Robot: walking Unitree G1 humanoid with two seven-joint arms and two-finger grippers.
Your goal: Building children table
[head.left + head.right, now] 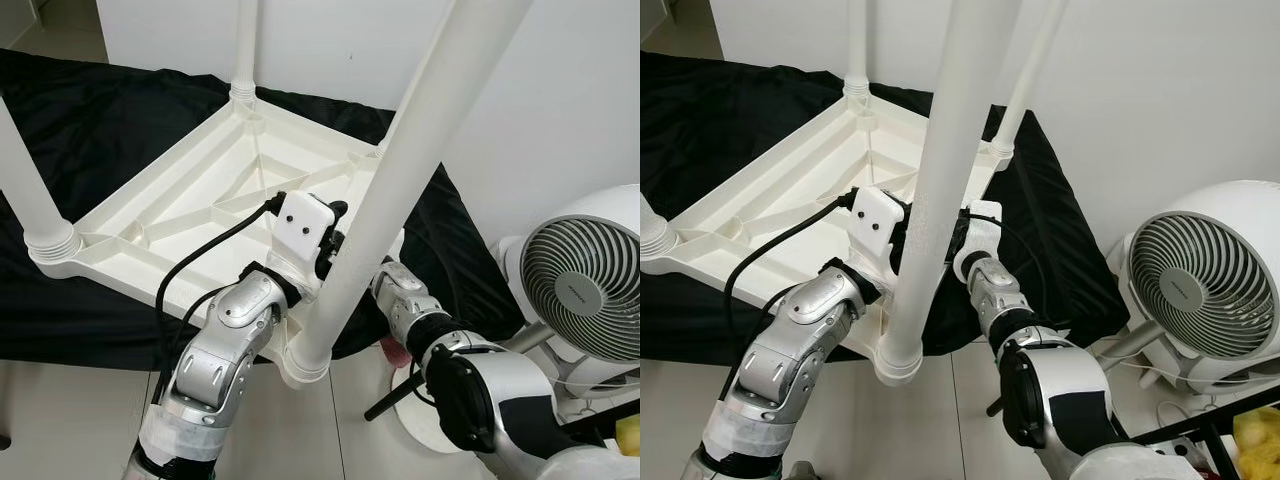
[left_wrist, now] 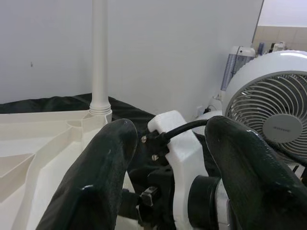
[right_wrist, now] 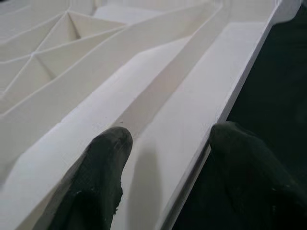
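Note:
The white plastic children's table (image 1: pixel 190 215) lies upside down on a black cloth, its legs pointing up. The nearest leg (image 1: pixel 390 190) stands in the front corner socket, right before me. My left gripper (image 2: pixel 168 139) is open just behind that leg, above the table's underside; past its fingers (image 2: pixel 103 167) I see the white camera housing (image 2: pixel 180 143) on my right wrist. My right gripper (image 3: pixel 168 139) is open too, low over the table's rim (image 3: pixel 240 91), one finger above the ribbed inside and the other above the cloth. In the eye views the leg hides both sets of fingertips, save one left fingertip that shows beside it in the left eye view.
A white floor fan (image 1: pixel 585 275) stands close on the right, by my right arm. The black cloth (image 1: pixel 90 110) spreads under the table, with a white wall behind. Other legs rise at the left corner (image 1: pixel 25 195) and the far corner (image 1: pixel 245 50). Pale floor lies below the front edge.

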